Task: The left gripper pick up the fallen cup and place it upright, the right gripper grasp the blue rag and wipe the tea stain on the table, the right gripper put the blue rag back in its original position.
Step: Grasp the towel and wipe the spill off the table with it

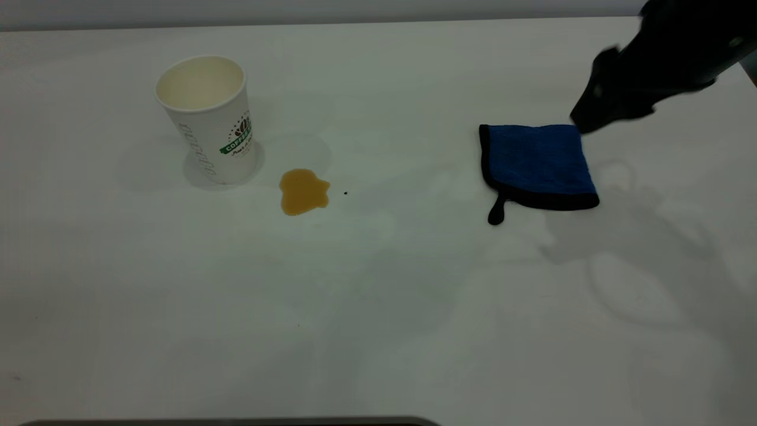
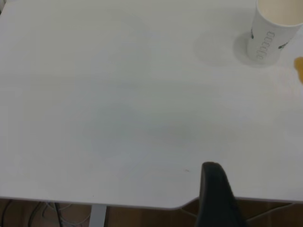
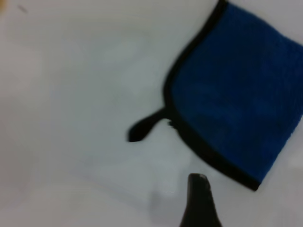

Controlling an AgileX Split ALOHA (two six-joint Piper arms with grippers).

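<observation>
The white paper cup [image 1: 207, 118] stands upright at the far left of the table [image 1: 378, 307], mouth up, logo facing right. It also shows in the left wrist view [image 2: 274, 28]. The amber tea stain [image 1: 303, 190] lies just right of the cup's base. The blue rag [image 1: 538, 165] with black trim lies flat at the right and fills much of the right wrist view [image 3: 241, 90]. My right gripper [image 1: 585, 121] hovers over the rag's far right corner; one finger [image 3: 198, 198] shows with nothing against it. My left gripper [image 2: 222, 198] is far back from the cup, empty, outside the exterior view.
A tiny black speck [image 1: 345, 192] lies right of the stain. The rag's black loop tab [image 1: 497, 212] sticks out toward the front. The table's edge [image 2: 142, 204] and rounded corner lie under my left gripper. A dark strip [image 1: 236, 422] runs along the front edge.
</observation>
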